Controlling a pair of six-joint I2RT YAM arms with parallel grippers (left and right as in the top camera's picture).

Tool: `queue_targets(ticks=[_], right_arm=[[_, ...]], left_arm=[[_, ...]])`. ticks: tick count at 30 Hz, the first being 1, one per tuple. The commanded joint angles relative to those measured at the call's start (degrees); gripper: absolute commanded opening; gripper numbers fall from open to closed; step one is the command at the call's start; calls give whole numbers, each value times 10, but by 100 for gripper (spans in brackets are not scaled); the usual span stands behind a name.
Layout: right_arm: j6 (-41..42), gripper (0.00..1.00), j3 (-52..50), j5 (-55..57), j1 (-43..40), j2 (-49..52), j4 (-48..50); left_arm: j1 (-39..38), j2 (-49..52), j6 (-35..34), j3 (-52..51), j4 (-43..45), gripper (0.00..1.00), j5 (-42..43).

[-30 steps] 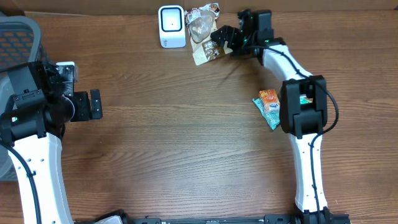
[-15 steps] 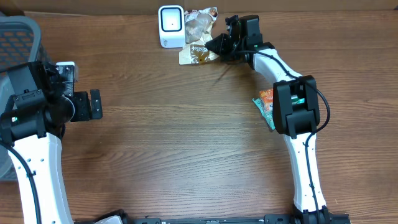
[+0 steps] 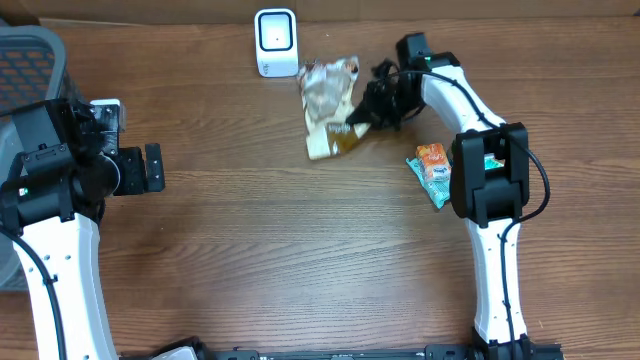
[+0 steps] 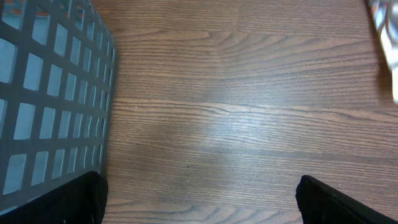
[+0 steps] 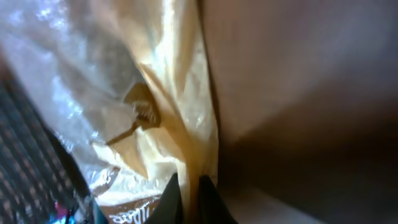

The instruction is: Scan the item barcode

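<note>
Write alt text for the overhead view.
The right gripper is shut on the edge of a clear snack bag, near a white scanner on a wooden table. An orange packet lies by the right arm; the left gripper is open near a grey basket.

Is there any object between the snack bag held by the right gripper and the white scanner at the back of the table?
Nothing visible does. The right gripper is shut on the snack bag, and only bare table lies between it and the scanner. The orange packet lies aside, beside the right arm.
</note>
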Motion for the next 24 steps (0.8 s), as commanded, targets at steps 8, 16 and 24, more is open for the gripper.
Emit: queue_targets(ticks=[8, 16, 24], right_arm=[[-144, 72, 4, 138, 42, -12, -96], [-202, 92, 6, 126, 40, -12, -61], [-195, 92, -64, 99, 81, -10, -22]], left_arm=[[-1, 0, -9, 6, 2, 100, -2], [-1, 0, -9, 6, 2, 100, -2], [-1, 0, -9, 6, 2, 100, -2]])
